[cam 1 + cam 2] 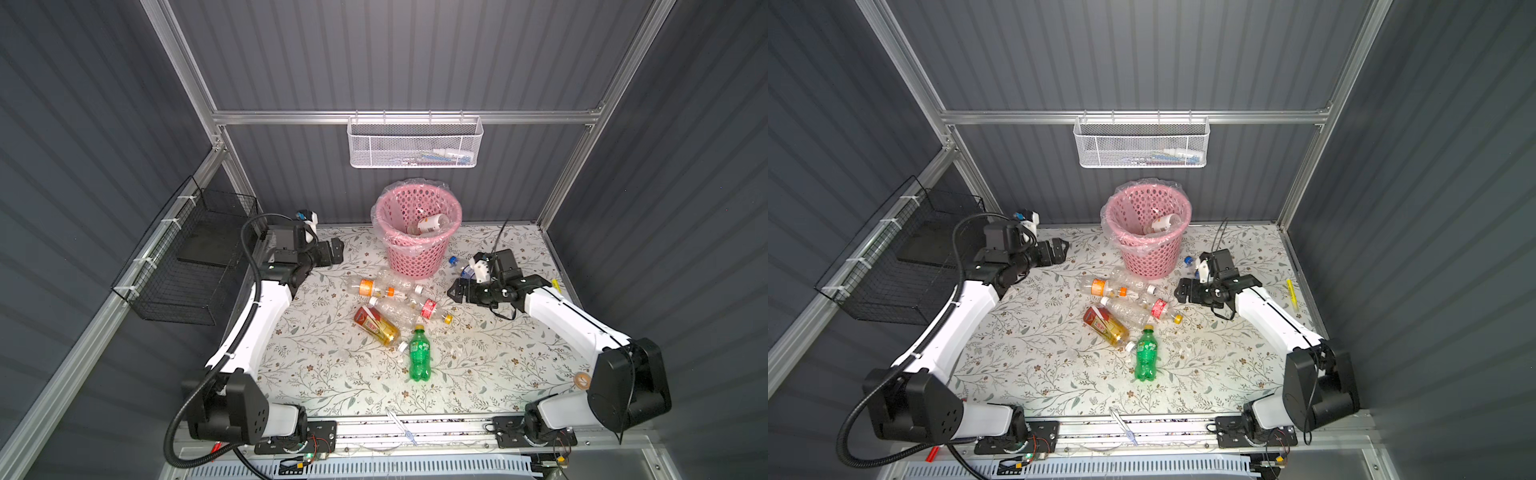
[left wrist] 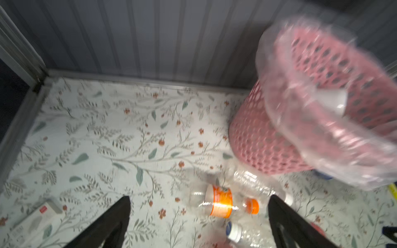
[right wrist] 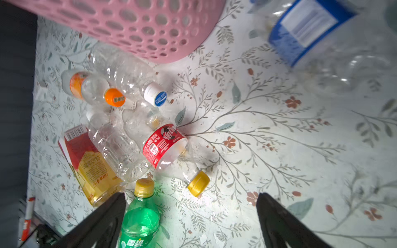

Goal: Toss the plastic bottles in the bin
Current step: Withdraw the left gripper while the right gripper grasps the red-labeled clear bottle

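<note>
The pink bin point(image 1: 415, 259) stands at the back middle, lined with a clear bag, with one plastic bottle point(image 1: 430, 224) inside. In front of it lie several plastic bottles: orange-labelled point(image 1: 368, 286), red-labelled with a yellow cap point(image 3: 165, 143), amber tea point(image 1: 376, 326) and green point(image 1: 419, 353). A blue-capped one point(image 1: 457, 264) lies by the right wrist. My left gripper point(image 1: 338, 251) hangs open to the left of the bin, nothing between its fingers point(image 2: 120, 214). My right gripper point(image 1: 455, 291) is open to the right of the pile, holding nothing.
A white mesh basket point(image 1: 415, 143) hangs on the back wall and a black wire basket point(image 1: 187, 257) on the left wall. A yellow highlighter point(image 1: 1292, 295) lies at the right edge. A red-and-white marker point(image 3: 28, 216) and a white box point(image 2: 36, 216) also show.
</note>
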Robot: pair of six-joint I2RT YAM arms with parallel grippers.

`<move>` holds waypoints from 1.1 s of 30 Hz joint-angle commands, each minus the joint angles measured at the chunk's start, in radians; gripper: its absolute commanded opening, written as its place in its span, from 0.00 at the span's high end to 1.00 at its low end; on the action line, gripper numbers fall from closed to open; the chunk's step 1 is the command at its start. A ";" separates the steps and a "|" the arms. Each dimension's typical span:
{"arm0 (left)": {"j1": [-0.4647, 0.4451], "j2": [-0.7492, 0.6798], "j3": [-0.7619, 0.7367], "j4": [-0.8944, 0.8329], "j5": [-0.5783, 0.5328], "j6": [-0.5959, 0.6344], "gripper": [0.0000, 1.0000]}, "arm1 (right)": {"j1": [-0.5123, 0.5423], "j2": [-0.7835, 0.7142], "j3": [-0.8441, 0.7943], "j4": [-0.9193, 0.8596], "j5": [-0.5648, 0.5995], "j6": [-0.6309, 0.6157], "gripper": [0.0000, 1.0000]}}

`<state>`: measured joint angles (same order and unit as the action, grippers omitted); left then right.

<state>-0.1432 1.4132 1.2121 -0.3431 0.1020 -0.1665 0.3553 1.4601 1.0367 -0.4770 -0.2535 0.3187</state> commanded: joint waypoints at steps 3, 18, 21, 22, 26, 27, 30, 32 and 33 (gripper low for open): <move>-0.002 0.006 -0.035 0.100 0.036 0.057 0.00 | 0.089 0.090 0.070 -0.046 0.127 -0.190 0.04; -0.002 0.083 -0.069 0.164 0.117 0.032 0.00 | 0.155 0.201 0.117 0.002 0.189 -0.360 0.06; -0.002 0.075 -0.078 0.165 0.110 0.034 0.00 | 0.158 0.224 0.130 0.002 0.196 -0.382 0.06; -0.002 0.072 -0.085 0.168 0.104 0.035 0.00 | 0.158 0.232 0.132 0.008 0.193 -0.390 0.06; -0.002 0.066 -0.105 0.174 0.093 0.036 0.00 | 0.162 0.269 0.153 0.013 0.175 -0.406 0.07; -0.002 0.067 -0.108 0.176 0.093 0.036 0.00 | 0.166 0.282 0.161 0.007 0.170 -0.411 0.07; -0.002 0.074 -0.102 0.174 0.092 0.037 0.01 | 0.187 0.313 0.176 -0.015 0.178 -0.427 0.08; -0.002 0.076 -0.102 0.176 0.093 0.036 0.00 | 0.197 0.322 0.166 -0.007 0.183 -0.429 0.08; -0.002 0.078 -0.102 0.176 0.094 0.038 0.00 | 0.199 0.329 0.162 -0.005 0.181 -0.427 0.08</move>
<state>-0.1432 1.5043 1.1133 -0.1776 0.1989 -0.1375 0.5404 1.7706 1.1915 -0.4664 -0.0753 -0.0887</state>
